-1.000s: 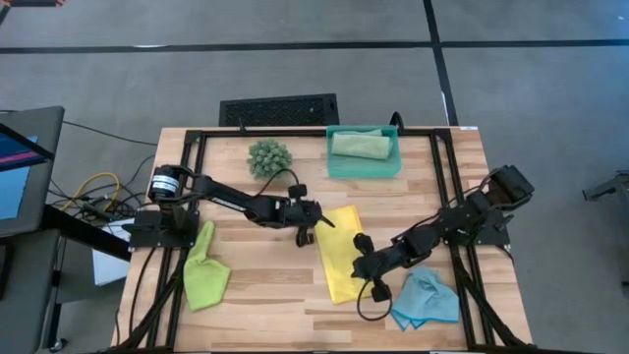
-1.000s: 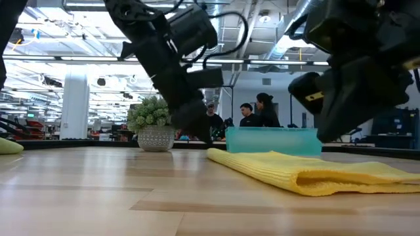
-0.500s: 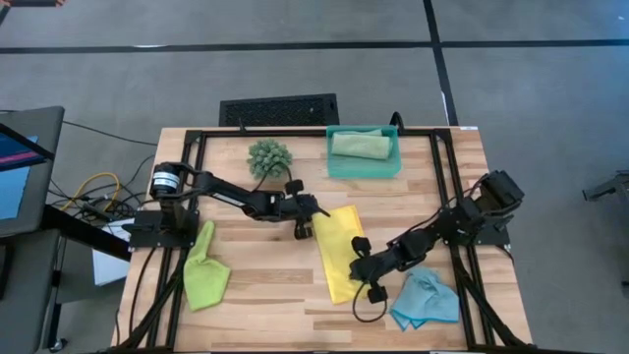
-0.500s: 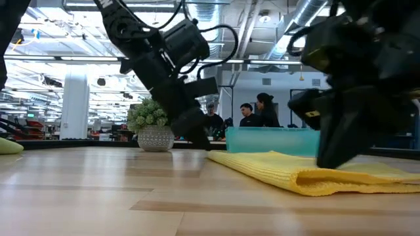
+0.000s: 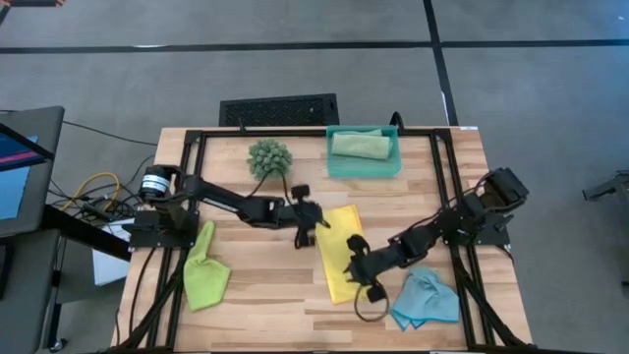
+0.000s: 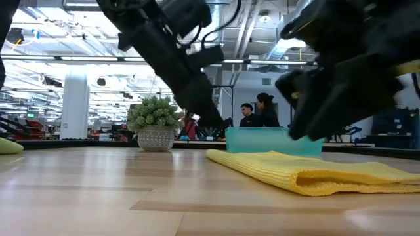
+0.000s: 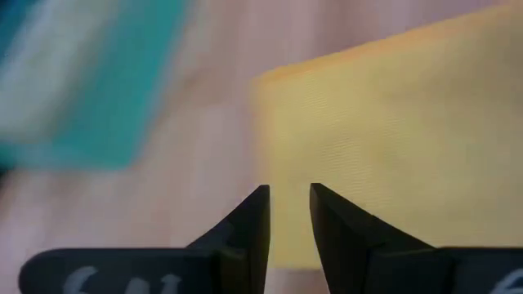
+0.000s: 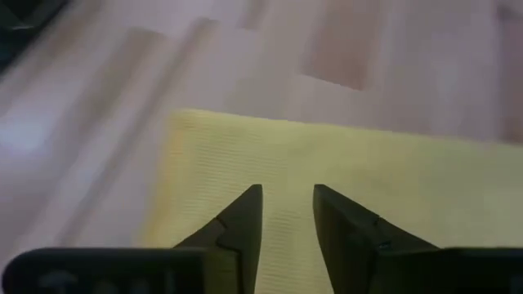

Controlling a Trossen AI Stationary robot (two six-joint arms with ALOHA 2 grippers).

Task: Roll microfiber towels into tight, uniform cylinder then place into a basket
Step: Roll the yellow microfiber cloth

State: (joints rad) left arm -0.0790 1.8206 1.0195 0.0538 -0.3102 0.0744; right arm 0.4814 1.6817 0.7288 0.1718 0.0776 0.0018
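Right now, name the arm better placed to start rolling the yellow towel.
Probably the right. Its tool hangs over the yellow towel's near end, fingers slightly parted. The left tool hangs at the towel's far corner, good for pinning it rather than rolling.

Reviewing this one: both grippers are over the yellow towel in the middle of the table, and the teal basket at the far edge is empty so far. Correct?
Not quite. The basket is not empty: the high view shows a sage green towel already lying in it. The rest holds: the left gripper and right gripper are both over the yellow towel mid-table.
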